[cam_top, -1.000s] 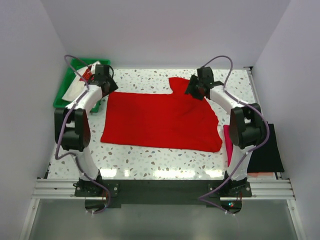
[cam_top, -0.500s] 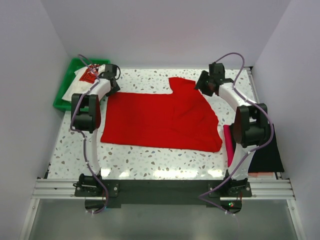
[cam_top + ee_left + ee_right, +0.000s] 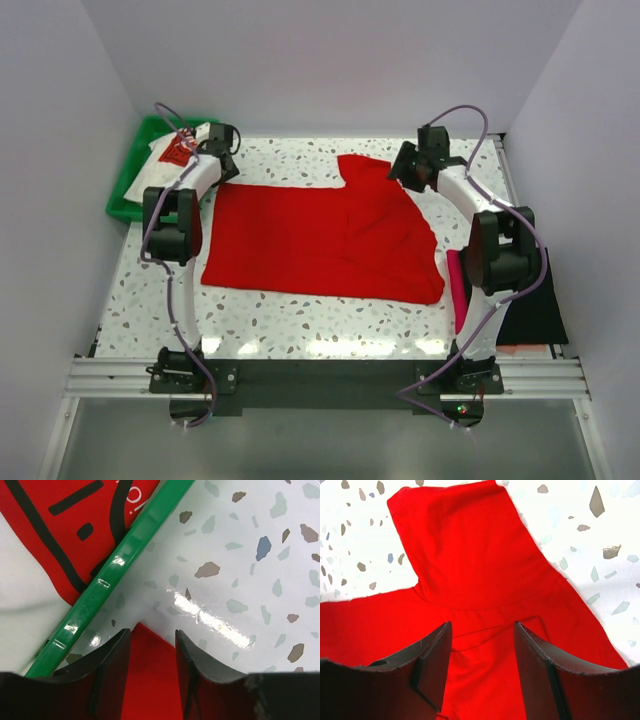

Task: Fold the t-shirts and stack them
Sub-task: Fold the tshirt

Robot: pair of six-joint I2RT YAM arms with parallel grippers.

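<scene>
I can read no word or number anywhere. The white t-shirt (image 3: 22, 587) in the green tray (image 3: 116, 574), at the desk's far left corner, carries a red print (image 3: 55, 535) with black strokes and a small ring. The frame cuts them off, and they spell nothing I can make out.

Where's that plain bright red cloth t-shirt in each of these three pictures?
Top external: plain bright red cloth t-shirt spread flat mid-table.
Left wrist: only its corner, bottom centre.
Right wrist: it fills most of the picture, sleeve pointing up.
Shared landmark: speckled white tabletop.
</scene>
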